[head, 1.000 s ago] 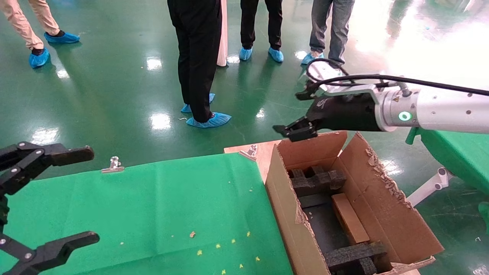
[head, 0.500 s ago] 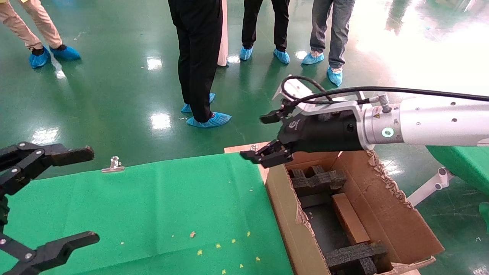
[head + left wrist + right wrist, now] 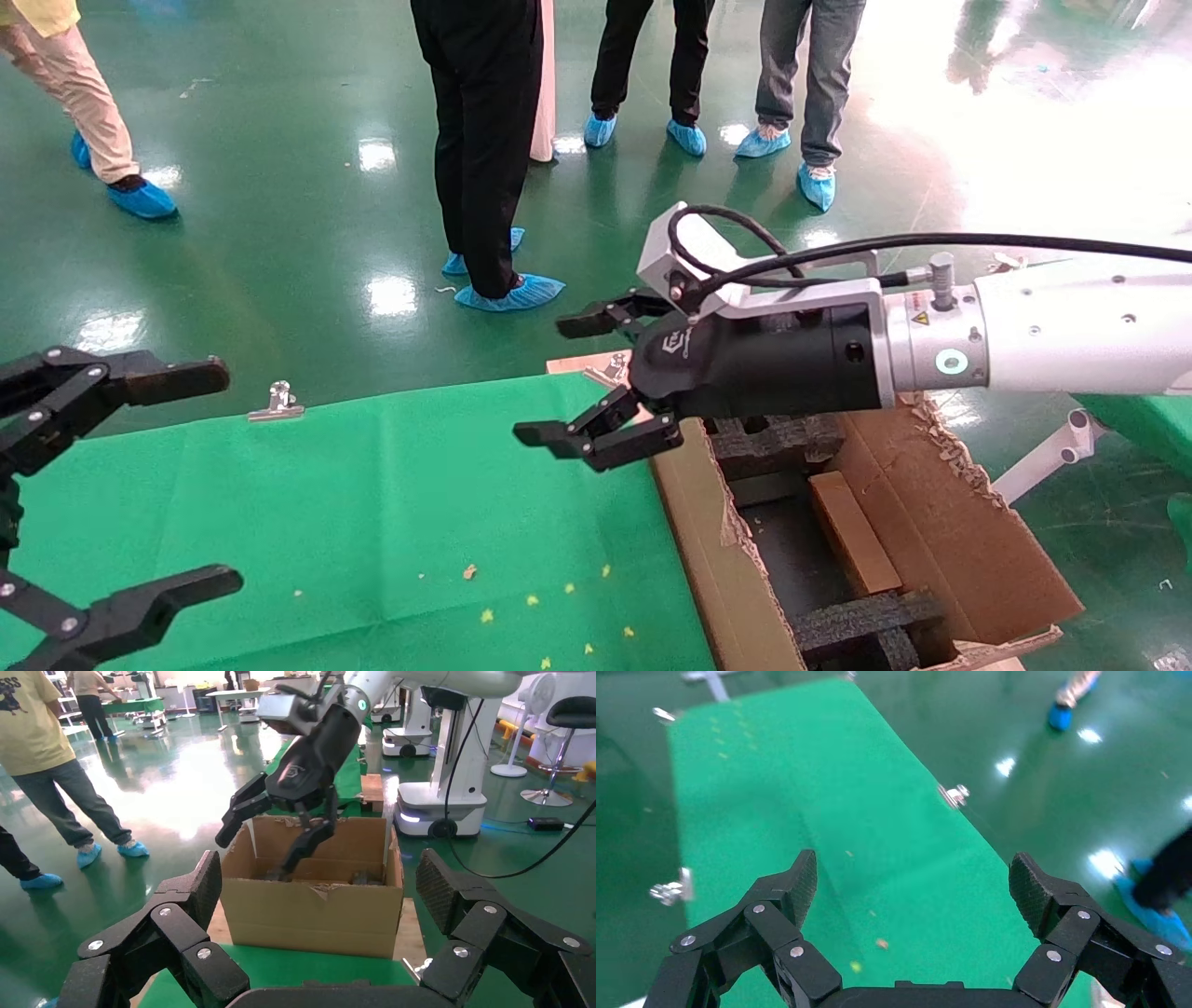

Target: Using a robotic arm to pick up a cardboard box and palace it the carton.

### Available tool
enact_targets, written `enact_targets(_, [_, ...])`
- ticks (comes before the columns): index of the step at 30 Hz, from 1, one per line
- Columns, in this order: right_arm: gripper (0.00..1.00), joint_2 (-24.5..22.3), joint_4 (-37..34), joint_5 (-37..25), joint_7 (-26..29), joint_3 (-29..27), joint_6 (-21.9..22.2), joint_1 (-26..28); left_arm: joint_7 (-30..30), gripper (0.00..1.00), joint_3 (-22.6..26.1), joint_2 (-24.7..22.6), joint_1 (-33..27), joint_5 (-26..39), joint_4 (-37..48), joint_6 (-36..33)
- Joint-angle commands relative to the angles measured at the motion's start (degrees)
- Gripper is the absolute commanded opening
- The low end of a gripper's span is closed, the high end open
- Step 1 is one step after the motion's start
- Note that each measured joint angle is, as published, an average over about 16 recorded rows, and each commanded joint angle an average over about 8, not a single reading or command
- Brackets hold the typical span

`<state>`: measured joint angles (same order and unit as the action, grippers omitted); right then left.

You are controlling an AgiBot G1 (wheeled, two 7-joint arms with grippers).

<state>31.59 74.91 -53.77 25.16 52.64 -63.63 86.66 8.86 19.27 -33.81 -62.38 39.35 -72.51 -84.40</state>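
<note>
Green cloth (image 3: pixel 372 485) now lies under the advanced right gripper (image 3: pixel 582 382).

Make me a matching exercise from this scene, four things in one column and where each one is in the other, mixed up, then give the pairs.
1. cardboard box
2. right gripper
3. left gripper
4. metal clip

A. on the green cloth's far edge
B. open, at the cloth's left end
C. lying inside the carton
D. open, above the cloth's right end beside the carton

Pairs: 1-C, 2-D, 3-B, 4-A
</note>
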Motion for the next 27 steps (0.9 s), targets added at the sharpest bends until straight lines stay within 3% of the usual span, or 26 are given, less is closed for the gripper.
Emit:
enact_targets(1, [1.0,0.22,-0.08,0.76,-0.91,-2.32,-1.4,-1.59,0.0,1.0,0.0,0.0,0.0,0.0,0.0,0.0])
enact_targets(27, [1.0,3.24,-1.25,11.26,-13.6,-34.68,-20.86,-23.75,-0.01,1.0,0.02,0.01,0.0,-0.02,0.0,0.01])
